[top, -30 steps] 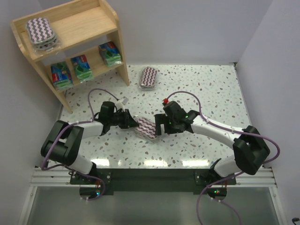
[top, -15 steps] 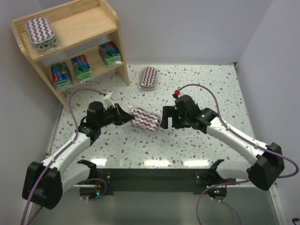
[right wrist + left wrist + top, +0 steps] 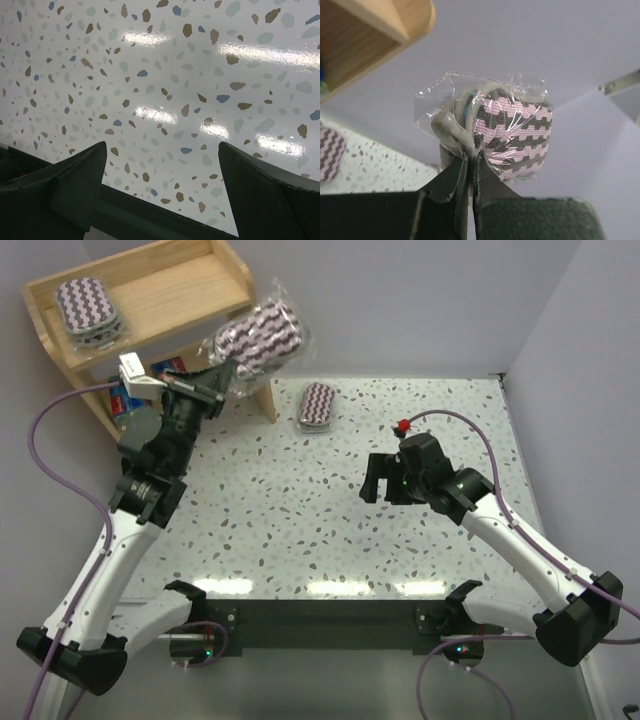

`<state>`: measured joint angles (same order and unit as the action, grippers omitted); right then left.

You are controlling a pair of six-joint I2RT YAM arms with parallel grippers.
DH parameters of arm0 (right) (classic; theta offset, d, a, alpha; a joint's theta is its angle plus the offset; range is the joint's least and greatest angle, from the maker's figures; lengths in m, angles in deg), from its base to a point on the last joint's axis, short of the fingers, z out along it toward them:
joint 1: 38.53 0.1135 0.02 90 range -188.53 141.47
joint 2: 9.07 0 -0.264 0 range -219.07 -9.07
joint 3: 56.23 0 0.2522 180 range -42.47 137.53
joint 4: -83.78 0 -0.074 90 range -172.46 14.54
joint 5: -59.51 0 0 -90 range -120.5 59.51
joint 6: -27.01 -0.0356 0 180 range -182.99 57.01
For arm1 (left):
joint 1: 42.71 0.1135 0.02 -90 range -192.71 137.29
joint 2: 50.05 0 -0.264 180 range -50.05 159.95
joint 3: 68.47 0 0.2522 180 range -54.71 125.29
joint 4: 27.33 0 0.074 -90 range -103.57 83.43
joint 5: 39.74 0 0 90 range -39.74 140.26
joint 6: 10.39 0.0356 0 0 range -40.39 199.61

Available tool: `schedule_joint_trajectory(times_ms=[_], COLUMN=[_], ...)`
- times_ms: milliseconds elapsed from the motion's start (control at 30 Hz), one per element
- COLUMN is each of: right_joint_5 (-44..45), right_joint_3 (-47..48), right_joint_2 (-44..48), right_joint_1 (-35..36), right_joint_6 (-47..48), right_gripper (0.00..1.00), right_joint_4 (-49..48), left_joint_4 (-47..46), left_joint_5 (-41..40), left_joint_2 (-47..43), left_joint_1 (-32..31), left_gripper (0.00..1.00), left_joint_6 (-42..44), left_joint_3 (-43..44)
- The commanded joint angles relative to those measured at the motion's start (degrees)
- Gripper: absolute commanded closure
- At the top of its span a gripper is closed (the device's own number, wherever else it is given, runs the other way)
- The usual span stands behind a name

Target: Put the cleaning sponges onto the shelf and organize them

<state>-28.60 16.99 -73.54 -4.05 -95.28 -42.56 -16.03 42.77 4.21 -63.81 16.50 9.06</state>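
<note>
A cleaning sponge pack with a maroon-and-white zigzag pattern hangs in the air beside the right end of the wooden shelf. My left gripper is shut on the edge of its clear wrap. The left wrist view shows the pack pinched between the closed fingers of that gripper. A second zigzag pack lies on the shelf's top board, and a third lies on the table. Green-blue packs on a lower tier are mostly hidden by my left arm. My right gripper stands open over the table and holds nothing.
The speckled table stretches between the two arms. White walls close in the back and right side. In the right wrist view, only bare speckled tabletop lies between the spread fingers.
My left arm has lifted the zigzag pack from the middle of the table up to the shelf's right end. The right gripper has stayed open and drawn back to the right.
</note>
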Motion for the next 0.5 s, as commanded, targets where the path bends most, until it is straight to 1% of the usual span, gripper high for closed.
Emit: schedule_joint_trajectory(times_ms=[0, 67, 100, 133, 167, 200, 267, 300, 367, 400, 433, 467], right_joint_5=[-0.7, -0.7, -0.7, -0.9, -1.0, -1.3, -1.5, -1.7, -1.8, -1.8, -1.8, -1.5], right_joint_3=[1.0, 0.7, 0.7, 0.7, 0.7, 0.7, 0.9, 1.1, 1.6, 1.7, 1.8, 1.8], right_joint_2=[1.5, 1.8, 1.9, 1.9, 1.9, 1.8, 1.5, 1.5, 0.9, 0.9, 0.8, 1.0], right_joint_1=[-0.1, -0.1, -0.1, -0.1, -0.2, -0.2, -0.2, -0.2, -0.2, -0.2, -0.2, -0.2], right_joint_6=[0.9, 1.0, 1.1, 1.0, 1.1, 1.1, 1.2, 1.3, 1.4, 1.6, 1.8, 1.9], right_gripper=[0.03, 0.04, 0.03, 0.03, 0.03, 0.03, 0.03, 0.03, 0.03, 0.03, 0.03, 0.04], right_joint_4=[1.0, 0.9, 0.8, 0.7, 0.6, 0.5, 0.4, 0.2, 0.3, 0.5, 0.6, 0.7], left_joint_4=[1.3, 0.3, -0.1, 1.7, 4.2, 5.9, 9.4, 10.4, 12.3, 12.4, 12.1, 10.0], left_joint_5=[-16.6, -22.2, -28.0, -30.8, -33.7, -39.7, -45.1, -49.9, -53.7, -57.6, -59.2, -62.4], left_joint_2=[6.8, 10.5, 11.6, 14.4, 15.9, 18.7, 21.0, 23.1, 24.9, 26.3, 26.8, 27.6], left_joint_1=[-1.5, -3.4, -4.3, -4.6, -4.8, -5.0, -5.1, -5.1, -5.1, -5.1, -5.1, -5.1], left_gripper=[1.0, 1.0, 1.0, 1.0, 1.0, 1.0, 1.0, 1.0, 1.0, 1.0, 1.0, 1.0], left_joint_6=[-5.9, -5.8, -5.5, -5.4, -6.6, -7.0, -9.6, -10.4, -12.4, -12.5, -13.2, -12.8], left_joint_3=[13.6, 17.2, 20.2, 22.3, 27.1, 28.9, 32.8, 33.9, 36.8, 37.6, 37.9, 38.3])
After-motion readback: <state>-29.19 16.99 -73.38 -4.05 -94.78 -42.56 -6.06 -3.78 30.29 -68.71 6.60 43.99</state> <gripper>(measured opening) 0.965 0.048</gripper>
